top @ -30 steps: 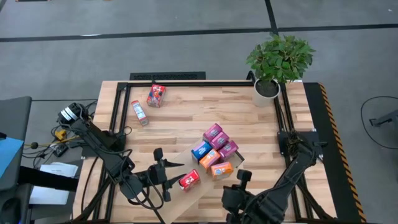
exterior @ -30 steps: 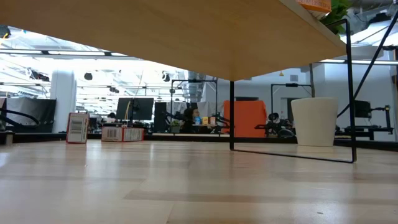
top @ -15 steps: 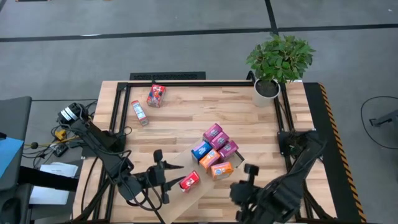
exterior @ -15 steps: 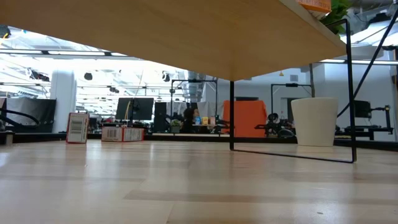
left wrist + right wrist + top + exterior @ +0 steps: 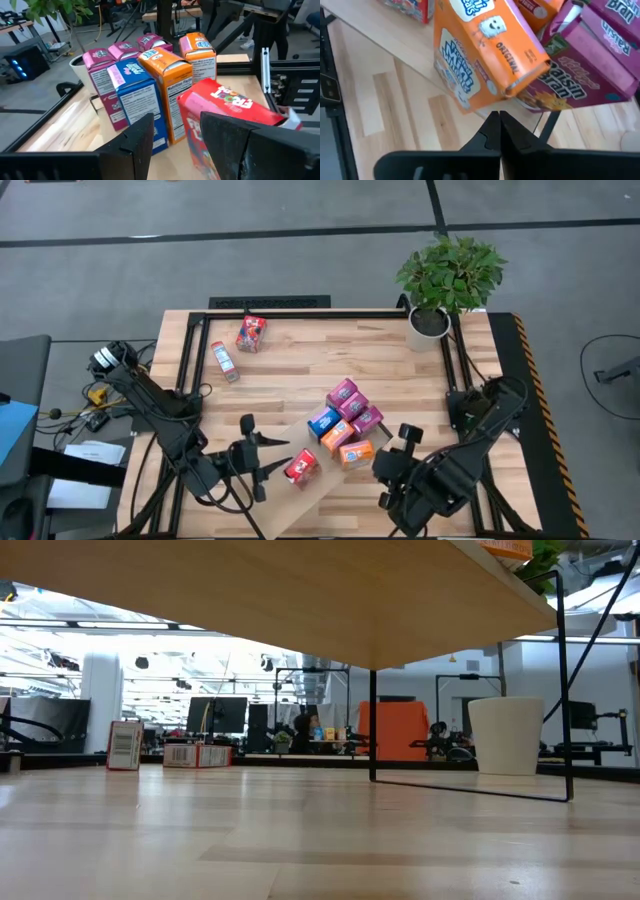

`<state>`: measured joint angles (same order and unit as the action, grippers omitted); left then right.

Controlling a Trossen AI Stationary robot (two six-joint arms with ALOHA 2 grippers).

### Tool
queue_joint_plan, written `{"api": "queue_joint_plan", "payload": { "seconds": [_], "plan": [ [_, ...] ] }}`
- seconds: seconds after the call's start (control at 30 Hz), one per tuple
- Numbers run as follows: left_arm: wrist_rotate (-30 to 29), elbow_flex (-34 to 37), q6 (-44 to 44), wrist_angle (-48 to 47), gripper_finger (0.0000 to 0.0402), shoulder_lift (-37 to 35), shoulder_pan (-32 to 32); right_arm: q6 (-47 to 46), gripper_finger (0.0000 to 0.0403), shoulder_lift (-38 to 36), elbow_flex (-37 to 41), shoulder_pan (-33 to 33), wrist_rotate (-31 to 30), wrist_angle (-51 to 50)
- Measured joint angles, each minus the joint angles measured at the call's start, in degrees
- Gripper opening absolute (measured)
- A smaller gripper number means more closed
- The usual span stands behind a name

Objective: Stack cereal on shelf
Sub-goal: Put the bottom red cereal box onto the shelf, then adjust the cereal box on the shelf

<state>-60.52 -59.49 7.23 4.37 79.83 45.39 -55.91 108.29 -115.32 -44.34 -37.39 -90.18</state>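
Now right hand (image 5: 404,438) clenched, nearer orange box (image 5: 357,452) | left hand (image 5: 262,458) released beside red box (image 5: 301,466)

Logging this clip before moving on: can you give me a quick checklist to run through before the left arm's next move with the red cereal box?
1. Left gripper beside the small red cereal box: ok.
2. Firm clamp on it: no.
3. Red box above the long pale wood shelf board: ok.
4. Red box apart from the pink, blue and orange box cluster: ok.
5. Right gripper, shut, beside the orange box: touching or not, cannot tell.
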Motion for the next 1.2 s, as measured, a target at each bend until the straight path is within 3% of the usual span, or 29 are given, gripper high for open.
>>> {"api": "queue_joint_plan", "payload": {
  "seconds": [0.67, 0.83, 1.03, 1.2],
  "plan": [
    [-0.37, -0.02, -0.55, -2.52, 0.0153, -0.1, -0.48, 8.4, 0.0014, -0.02, 0.32, 5.76, -0.1, 0.16],
    [-0.6, -0.02, -4.42, -2.55, 0.0153, -0.39, -0.47, 7.95, 0.0025, -0.02, -1.0, 3.66, -0.01, 0.18],
    [-2.99, -0.02, -4.98, -3.24, 0.0153, -4.83, -0.35, 8.41, 0.0013, -0.04, -4.98, 1.28, -0.06, 0.21],
    [0.24, -0.06, 1.21, -12.37, 0.0153, -9.08, -2.41, 6.72, 0.0015, -0.92, -5.21, 0.06, -0.17, 0.11]
  ]
}}
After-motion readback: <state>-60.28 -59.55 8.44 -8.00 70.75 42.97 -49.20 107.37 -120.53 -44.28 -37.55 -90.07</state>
